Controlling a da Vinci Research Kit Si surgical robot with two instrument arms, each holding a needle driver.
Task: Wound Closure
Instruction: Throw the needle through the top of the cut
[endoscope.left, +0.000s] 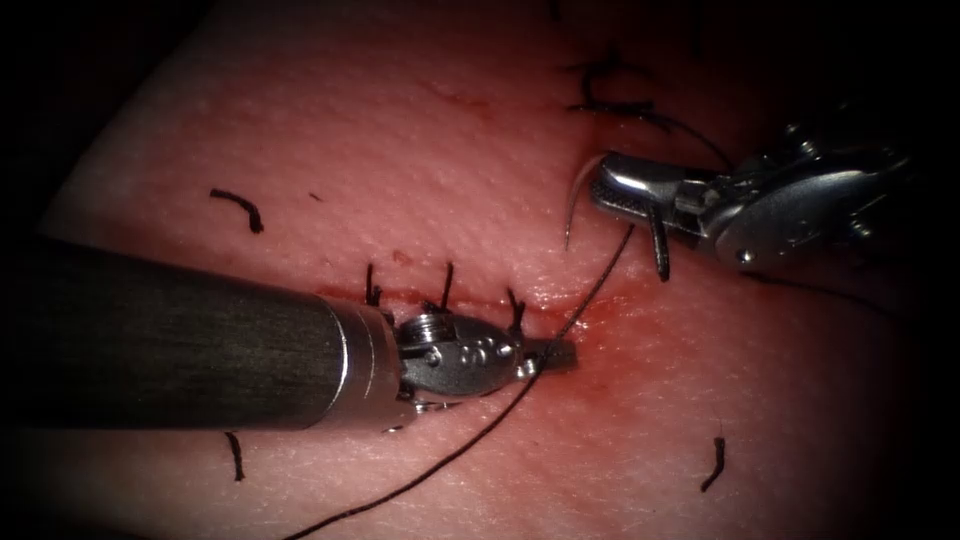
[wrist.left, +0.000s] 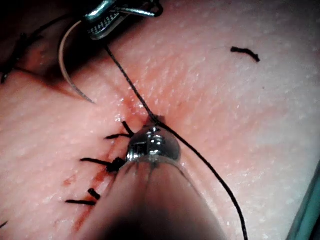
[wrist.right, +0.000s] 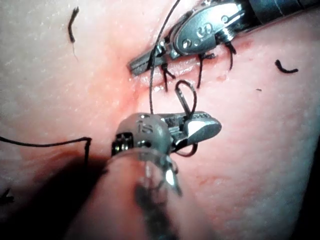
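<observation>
Overall, tissue (endoscope.left: 420, 160) lies under both tools, its cut (endoscope.left: 420, 297) carrying short dark stitches. Left tool (endoscope.left: 560, 352): jaws closed at the cut's right end with the thread (endoscope.left: 600, 280) at their tips; a firm grip cannot be confirmed. Right tool (endoscope.left: 605, 190): jaws clamped on the needle (endoscope.left: 575, 200) near its upper end, clear of the tissue, point hanging down just off the jaw tips. Cut thread ends (endoscope.left: 240, 208) lie scattered about, one right beside the left tool's shaft.

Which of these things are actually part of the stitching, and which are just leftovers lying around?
In use:
right tool, holding the needle clear of the tissue
left tool, at the thread
cut

Lying about:
cut thread ends
red fluid
</observation>
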